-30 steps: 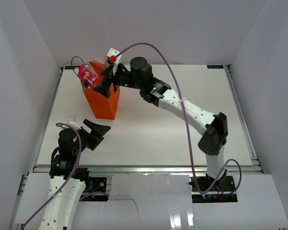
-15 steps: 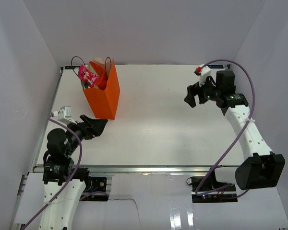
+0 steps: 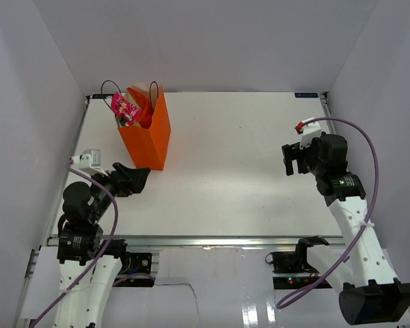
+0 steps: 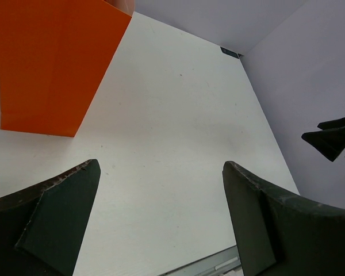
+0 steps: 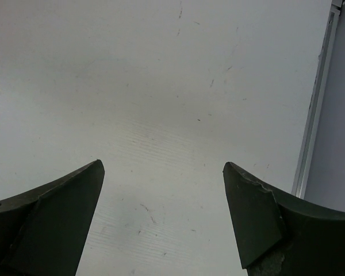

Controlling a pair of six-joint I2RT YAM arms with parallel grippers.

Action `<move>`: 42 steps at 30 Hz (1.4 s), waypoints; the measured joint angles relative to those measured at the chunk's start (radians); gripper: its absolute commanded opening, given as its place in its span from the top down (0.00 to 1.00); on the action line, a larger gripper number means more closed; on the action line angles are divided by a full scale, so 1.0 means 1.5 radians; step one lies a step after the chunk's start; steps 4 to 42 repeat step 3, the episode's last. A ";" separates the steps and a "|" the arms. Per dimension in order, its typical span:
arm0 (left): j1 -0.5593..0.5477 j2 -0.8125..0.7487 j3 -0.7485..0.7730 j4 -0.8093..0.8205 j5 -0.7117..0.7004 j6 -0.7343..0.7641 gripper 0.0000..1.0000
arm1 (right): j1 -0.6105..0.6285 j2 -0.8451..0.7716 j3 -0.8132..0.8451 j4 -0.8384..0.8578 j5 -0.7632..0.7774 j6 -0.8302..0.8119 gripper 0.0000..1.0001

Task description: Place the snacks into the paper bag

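Note:
The orange paper bag (image 3: 149, 140) stands upright at the far left of the table, black cord handles up; it also shows in the left wrist view (image 4: 49, 63). A pink wrapped snack (image 3: 125, 108) and the top of the red-orange chip bag (image 3: 142, 102) stick out of its mouth. The other snacks are hidden. My left gripper (image 3: 138, 179) is open and empty, near the bag's front; it also shows in its wrist view (image 4: 161, 172). My right gripper (image 3: 294, 158) is open and empty over the right side of the table, also seen in its wrist view (image 5: 163, 172).
The white table (image 3: 232, 171) has a metal rail along its right edge (image 5: 313, 115) and front edge (image 3: 205, 240). White walls close in on the left, back and right. The right gripper's fingertips (image 4: 330, 138) show at the right edge of the left wrist view.
My right arm has pulled away from the bag's mouth and swung across to the right side of the table, then drawn back toward its base. My left gripper shifted slightly.

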State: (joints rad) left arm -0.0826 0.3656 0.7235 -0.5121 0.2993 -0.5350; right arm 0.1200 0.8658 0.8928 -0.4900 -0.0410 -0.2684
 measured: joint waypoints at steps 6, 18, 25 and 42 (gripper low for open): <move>0.000 0.000 0.007 -0.006 -0.003 0.004 0.02 | 0.000 0.005 0.000 0.005 0.023 0.022 0.10; 0.000 0.000 0.007 -0.006 -0.003 0.004 0.02 | 0.000 0.005 0.000 0.005 0.023 0.022 0.10; 0.000 0.000 0.007 -0.006 -0.003 0.004 0.02 | 0.000 0.005 0.000 0.005 0.023 0.022 0.10; 0.000 0.000 0.007 -0.006 -0.003 0.004 0.02 | 0.000 0.005 0.000 0.005 0.023 0.022 0.10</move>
